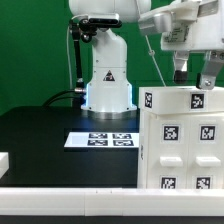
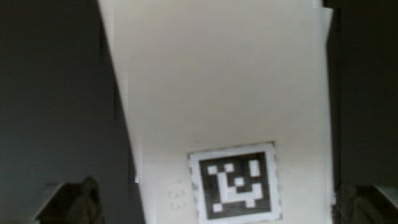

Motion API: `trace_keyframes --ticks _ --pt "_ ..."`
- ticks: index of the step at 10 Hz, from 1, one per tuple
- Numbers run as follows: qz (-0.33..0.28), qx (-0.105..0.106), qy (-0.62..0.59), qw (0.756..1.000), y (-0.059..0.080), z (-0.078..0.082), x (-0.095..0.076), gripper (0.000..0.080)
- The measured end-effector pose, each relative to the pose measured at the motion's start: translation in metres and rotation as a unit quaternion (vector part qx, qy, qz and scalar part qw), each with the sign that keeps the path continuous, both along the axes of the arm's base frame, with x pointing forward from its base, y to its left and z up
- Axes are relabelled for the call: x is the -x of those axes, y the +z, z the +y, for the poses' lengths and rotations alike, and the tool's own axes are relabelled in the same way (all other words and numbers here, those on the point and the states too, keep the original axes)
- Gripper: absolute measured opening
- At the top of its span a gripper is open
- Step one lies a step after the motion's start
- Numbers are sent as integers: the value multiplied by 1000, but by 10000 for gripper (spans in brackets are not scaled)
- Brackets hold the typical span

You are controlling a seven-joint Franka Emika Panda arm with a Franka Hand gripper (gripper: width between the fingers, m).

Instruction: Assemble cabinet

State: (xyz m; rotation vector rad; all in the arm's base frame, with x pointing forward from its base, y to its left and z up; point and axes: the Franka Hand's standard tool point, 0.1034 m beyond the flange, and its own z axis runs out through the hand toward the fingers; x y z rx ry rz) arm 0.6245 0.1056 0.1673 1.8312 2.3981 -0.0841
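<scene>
The cabinet (image 1: 182, 140) is a large white box with black-and-white tags on its faces, standing on the black table at the exterior view's right. My gripper (image 1: 193, 78) hangs just above its top edge, fingers pointing down. In the wrist view the cabinet's narrow white top face (image 2: 214, 90), with one tag on it, runs between my fingertips (image 2: 75, 205), which stand wide apart on either side with a dark gap to the white part only on the left. The gripper (image 2: 224, 210) is open and holds nothing.
The marker board (image 1: 100, 140) lies flat on the table in front of the robot's white base (image 1: 108, 85). A white rail (image 1: 70, 200) runs along the front edge. A small white piece (image 1: 3, 160) shows at the exterior view's left edge.
</scene>
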Motion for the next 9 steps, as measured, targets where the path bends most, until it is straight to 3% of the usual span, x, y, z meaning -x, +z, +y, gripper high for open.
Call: trace_keyframes --ticks 3,9 --pt "12 18 86 996 -3 -8 2 649" --pt "19 20 56 998 -12 -12 2 649"
